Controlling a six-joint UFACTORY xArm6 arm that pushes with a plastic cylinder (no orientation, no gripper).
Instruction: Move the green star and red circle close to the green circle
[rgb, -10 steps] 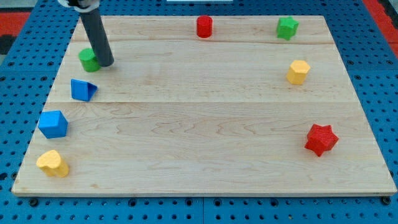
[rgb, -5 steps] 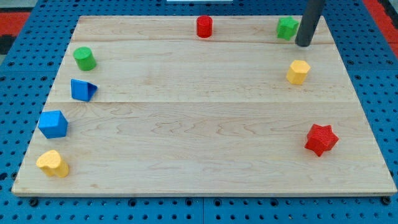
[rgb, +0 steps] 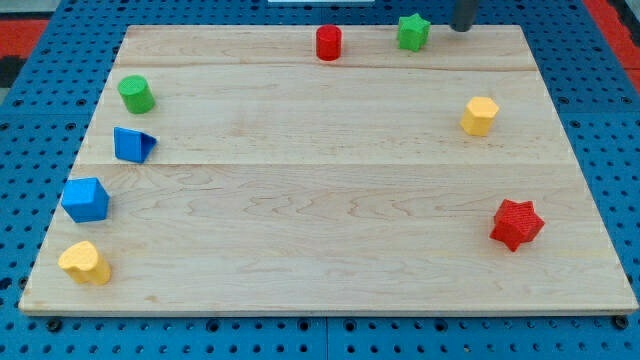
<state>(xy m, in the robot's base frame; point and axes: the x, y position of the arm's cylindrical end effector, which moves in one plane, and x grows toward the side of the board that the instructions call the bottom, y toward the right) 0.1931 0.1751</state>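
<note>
The green star (rgb: 413, 31) sits at the board's top edge, right of the middle. The red circle (rgb: 328, 43) stands to its left, a short gap away. The green circle (rgb: 136, 94) is far off at the upper left of the board. My tip (rgb: 462, 27) is at the view's top, just to the right of the green star with a small gap between them. Only the rod's lowest part shows.
A blue triangle (rgb: 133, 145), a blue cube (rgb: 85, 199) and a yellow block (rgb: 85, 262) line the left side. A yellow hexagon (rgb: 479, 115) and a red star (rgb: 516, 224) sit on the right. The wooden board (rgb: 320, 200) lies on blue pegboard.
My tip went from beside the green circle across to the right of the green star. The star has slid left and slightly up, toward the red circle.
</note>
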